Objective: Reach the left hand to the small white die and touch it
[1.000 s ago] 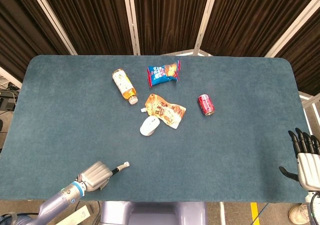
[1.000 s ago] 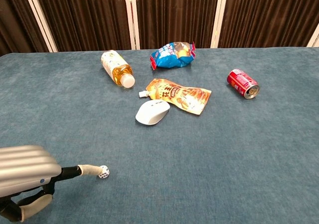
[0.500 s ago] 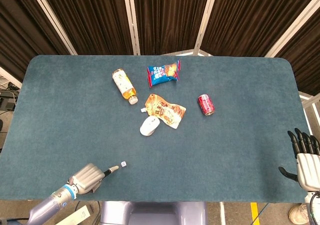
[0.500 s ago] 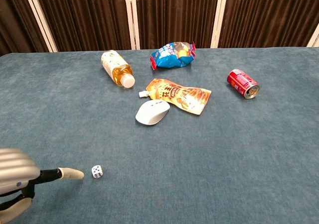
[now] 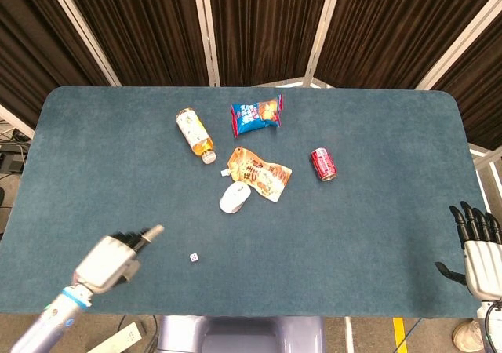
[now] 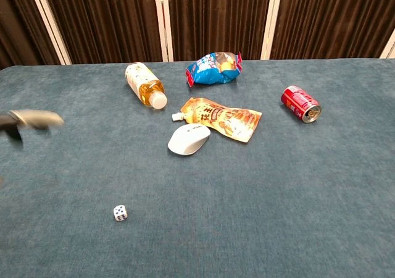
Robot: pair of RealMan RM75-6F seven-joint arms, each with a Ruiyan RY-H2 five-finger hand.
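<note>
The small white die [image 5: 193,256] lies alone on the blue table near the front edge; in the chest view the die [image 6: 120,213] shows blue pips. My left hand [image 5: 108,260] hovers to the left of it, raised and apart from it. One finger points out and the others are curled in, holding nothing. The chest view catches only a blurred fingertip of the left hand [image 6: 34,119] at the left edge. My right hand [image 5: 474,247] rests off the table's right front corner, fingers straight and apart, empty.
Mid-table lie a tea bottle [image 5: 194,133], a blue snack bag [image 5: 256,114], an orange pouch [image 5: 260,174], a white mouse [image 5: 234,198] and a red can [image 5: 323,164]. Dark curtains stand behind the table [image 5: 376,235].
My left hand has pulled back from the die, leftward and upward; its fingertip no longer touches it. The die has shifted slightly left. The right hand has stayed put.
</note>
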